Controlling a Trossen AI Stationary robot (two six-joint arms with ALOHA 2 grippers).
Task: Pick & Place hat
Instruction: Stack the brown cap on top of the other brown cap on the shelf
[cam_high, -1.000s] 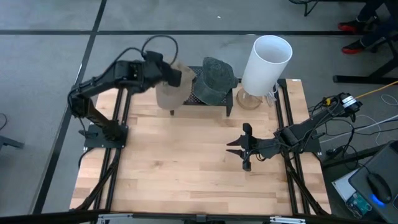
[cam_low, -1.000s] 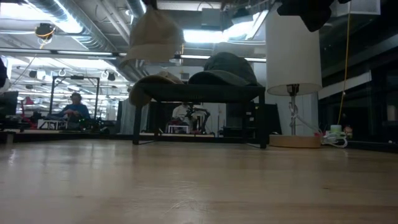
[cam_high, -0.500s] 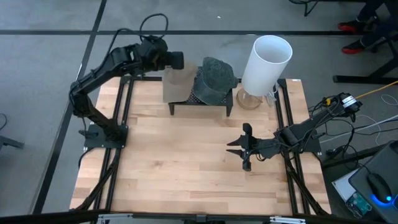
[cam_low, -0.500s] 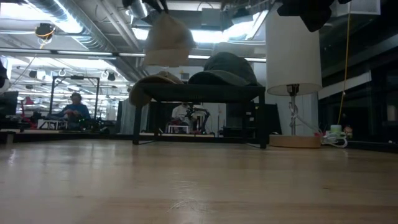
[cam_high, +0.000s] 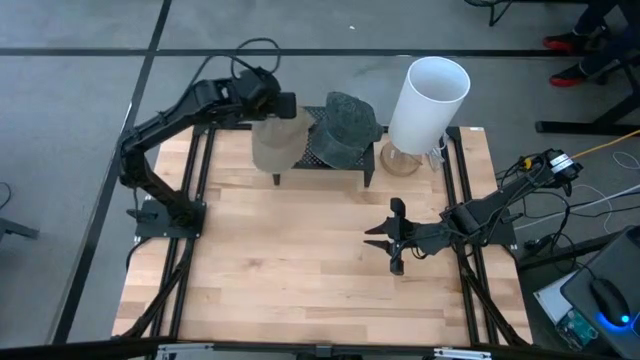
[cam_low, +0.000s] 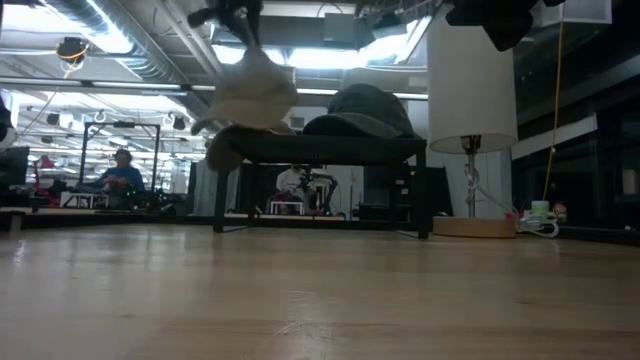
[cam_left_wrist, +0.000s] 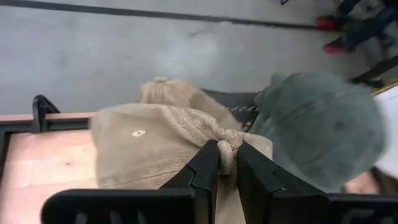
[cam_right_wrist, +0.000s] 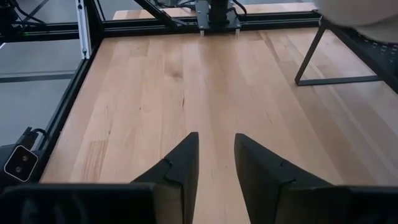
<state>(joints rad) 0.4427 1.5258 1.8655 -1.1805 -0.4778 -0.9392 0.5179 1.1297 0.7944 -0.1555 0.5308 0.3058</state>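
Jaws on your left gripper pinch a fold of the tan hat above the rack. Your right gripper waits over the bench, jaws parted and holding nothing.

a tan hat, a grey-green hat, a white lamp shade, pale wooden table.

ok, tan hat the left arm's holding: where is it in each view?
High: tan hat at the black rack's left end, under the left gripper.
Low: upper centre-left, hanging above the rack.
Left wrist: centre, pinched between the fingers.
Right wrist: not clearly in view.
Shared landmark: dark grey hat on the rack.
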